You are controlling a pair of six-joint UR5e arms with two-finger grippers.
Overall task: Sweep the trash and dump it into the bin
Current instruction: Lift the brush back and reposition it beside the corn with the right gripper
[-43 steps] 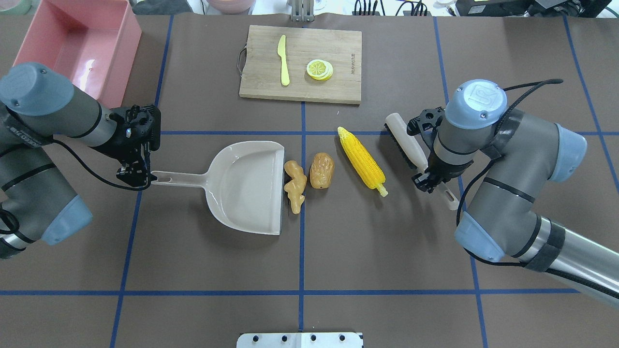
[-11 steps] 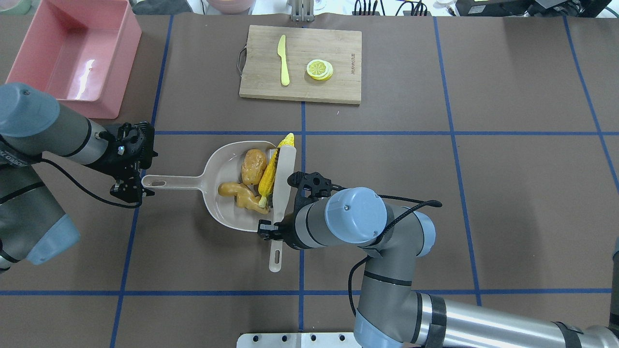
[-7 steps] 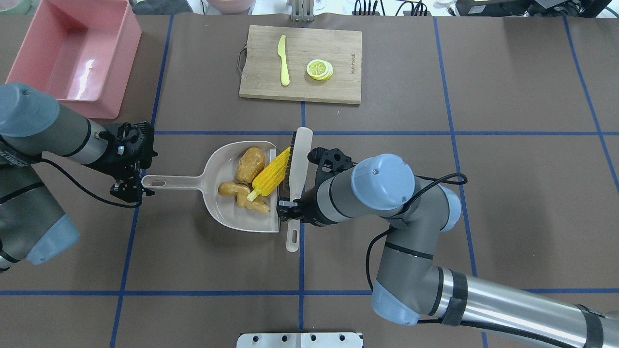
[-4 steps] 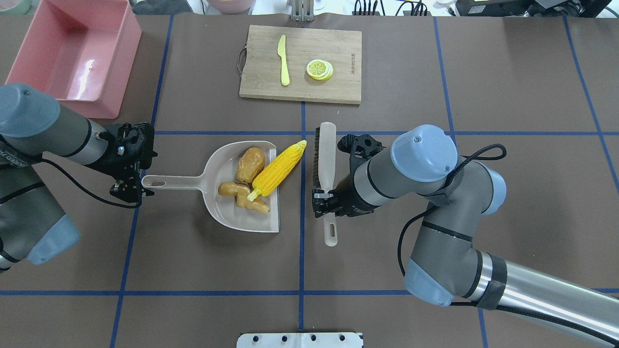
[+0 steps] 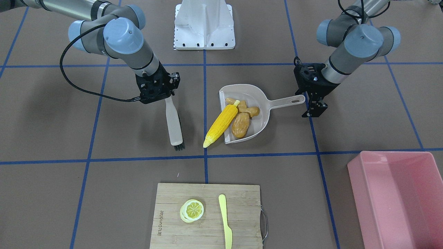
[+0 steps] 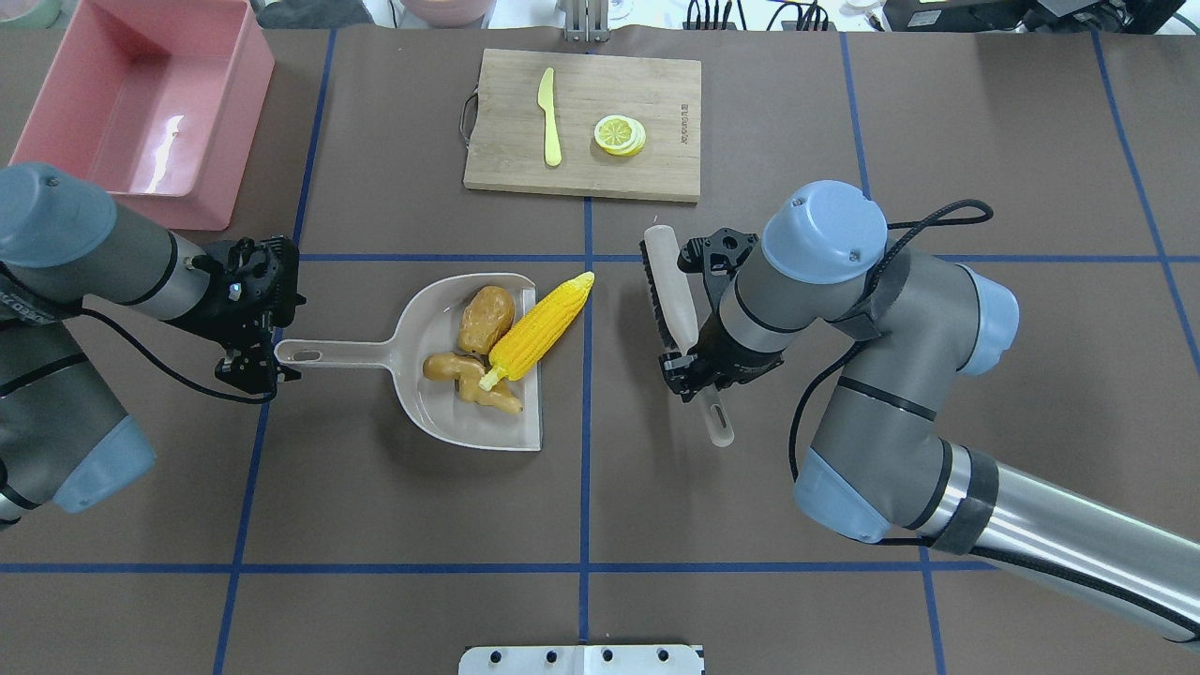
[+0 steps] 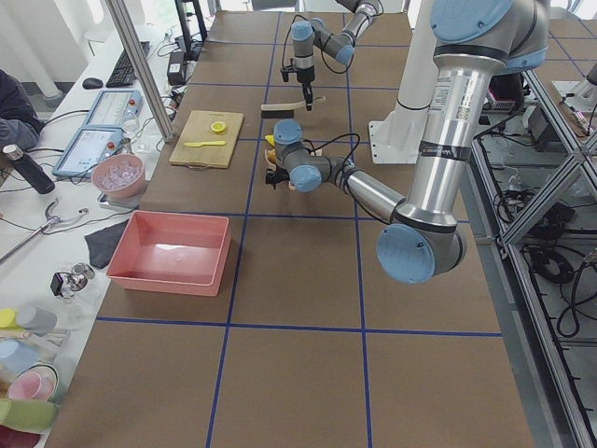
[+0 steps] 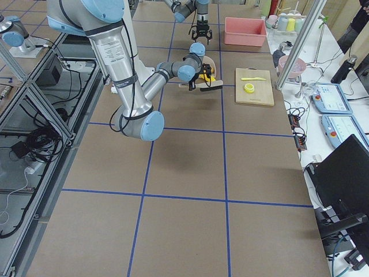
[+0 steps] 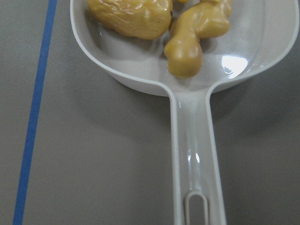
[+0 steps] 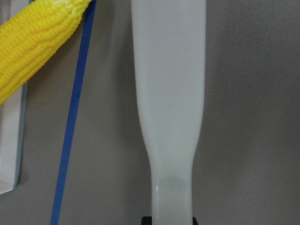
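Observation:
The beige dustpan [image 6: 441, 412] lies at the table's middle and holds the orange-brown potato lump [image 6: 486, 319] and the tan ginger root [image 6: 469, 378]. The yellow corn cob [image 6: 539, 330] lies half in the pan, its tip over the open edge. My left gripper [image 6: 255, 364] is open at the end of the dustpan's handle [image 9: 194, 154]. My right gripper [image 6: 691, 370] is shut on the handle of a white brush [image 6: 673, 300], held to the right of the pan and apart from the corn. The pink bin [image 6: 225, 103] stands empty at the far left.
A wooden cutting board [image 6: 656, 169] with a yellow knife [image 6: 549, 117] and a lemon slice [image 6: 619, 134] lies at the far middle. A white mount plate [image 6: 581, 659] sits at the near edge. Blue tape lines cross the brown mat.
My right arm swept the trash into the dustpan, then drew the brush back to the right and tilted it. The corn slid partly out over the pan's edge. My left arm stays still.

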